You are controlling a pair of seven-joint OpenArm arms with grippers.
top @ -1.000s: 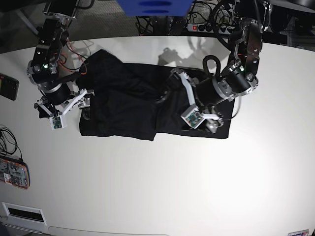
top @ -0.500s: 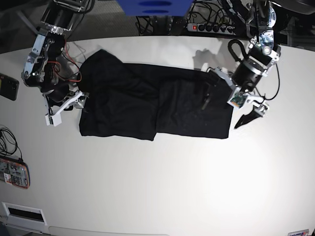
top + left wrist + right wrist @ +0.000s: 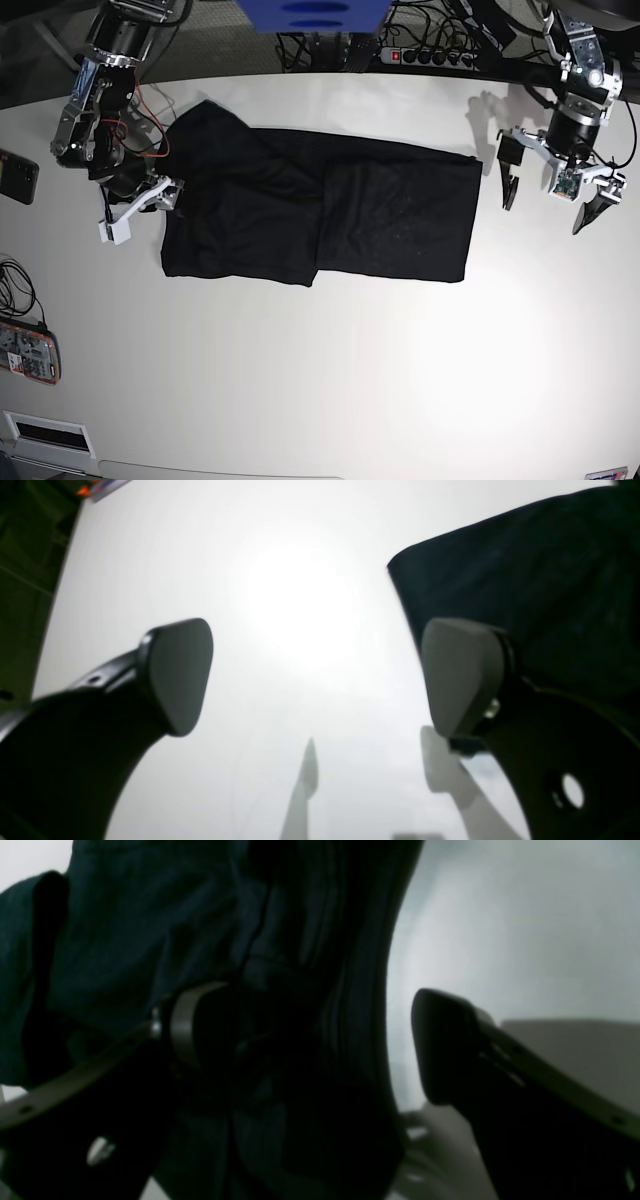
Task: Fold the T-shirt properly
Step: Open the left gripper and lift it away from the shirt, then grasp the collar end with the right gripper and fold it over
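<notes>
Two claws gape empty: right gripper [image 3: 140, 205] straddles the T-shirt's [image 3: 320, 215] near edge; left gripper [image 3: 545, 197] hangs just beyond its far end.

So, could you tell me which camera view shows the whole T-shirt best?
The base view: the T-shirt lies there in full, folded into a band. The left wrist view catches only one corner; the right wrist view, only dark folds up close.

The T-shirt [image 3: 320, 215] lies on the bench [image 3: 330, 380], left gripper [image 3: 545, 196] at three o'clock, right gripper [image 3: 150, 208] at nine.
</notes>
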